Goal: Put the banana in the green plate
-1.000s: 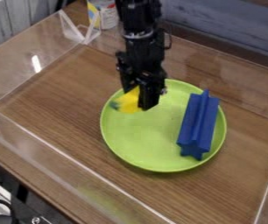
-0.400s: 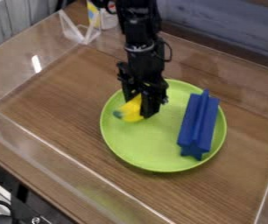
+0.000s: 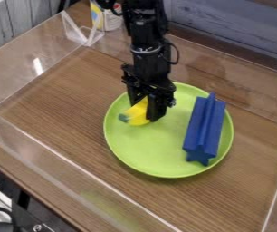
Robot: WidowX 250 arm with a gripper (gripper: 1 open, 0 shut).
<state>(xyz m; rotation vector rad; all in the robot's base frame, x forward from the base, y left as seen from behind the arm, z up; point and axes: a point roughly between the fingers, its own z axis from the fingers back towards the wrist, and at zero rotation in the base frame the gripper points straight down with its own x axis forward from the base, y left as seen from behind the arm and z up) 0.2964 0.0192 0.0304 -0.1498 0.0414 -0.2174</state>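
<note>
In the one camera view, the black claw (image 3: pixel 145 110) pointed straight down over the green plate (image 3: pixel 166 154). Its two fingers were closed part way on the banana (image 3: pixel 136 112). The yellow banana peeked out at the nine o'clock side of the claw. It sat low over the plate, near the rim at ten o'clock. I could not tell if the banana touched the plate.

A second before, the claw and the banana were a bit higher. They had come down a little toward the plate. The fingers were just as far apart as before. The blue ridged block (image 3: pixel 204 126) had not moved. It lay on the plate at three o'clock, with its far end over the rim.

The plate sat on a brown wooden counter (image 3: pixel 56 100). Clear plastic walls (image 3: pixel 20 56) stood around the counter. Far back at twelve o'clock stood a white and yellow thing (image 3: pixel 103 14), too blurry to name. A grey wall (image 3: pixel 232 23) was behind it all.
</note>
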